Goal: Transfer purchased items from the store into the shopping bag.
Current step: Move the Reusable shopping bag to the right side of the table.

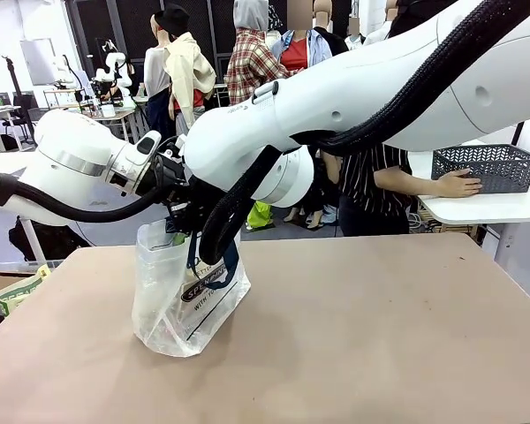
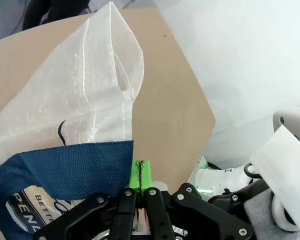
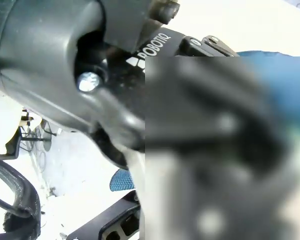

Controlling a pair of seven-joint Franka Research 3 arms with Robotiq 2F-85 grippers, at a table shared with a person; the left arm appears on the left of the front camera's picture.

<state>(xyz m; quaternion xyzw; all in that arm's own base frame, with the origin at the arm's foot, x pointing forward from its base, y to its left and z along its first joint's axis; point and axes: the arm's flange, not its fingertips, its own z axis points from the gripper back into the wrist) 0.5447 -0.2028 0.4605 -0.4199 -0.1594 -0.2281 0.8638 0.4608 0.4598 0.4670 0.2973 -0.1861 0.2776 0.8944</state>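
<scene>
With both arms crowded over the shopping bag (image 1: 187, 296) at the table's (image 1: 380, 336) near-left, I read it as them holding the mouth up and open so items can drop in. L gripper (image 2: 138, 187) has its green pads pressed flat together, pinching the bag's edge right by the navy strap handle (image 2: 70, 170), w/ the translucent wall rising just beyond the fingertips. R gripper is closed too, but its wrist cam's too blurred for me to tell what it holds; a person's hand (image 1: 459, 184) rests on the grey mesh basket (image 1: 486, 166) far right.
</scene>
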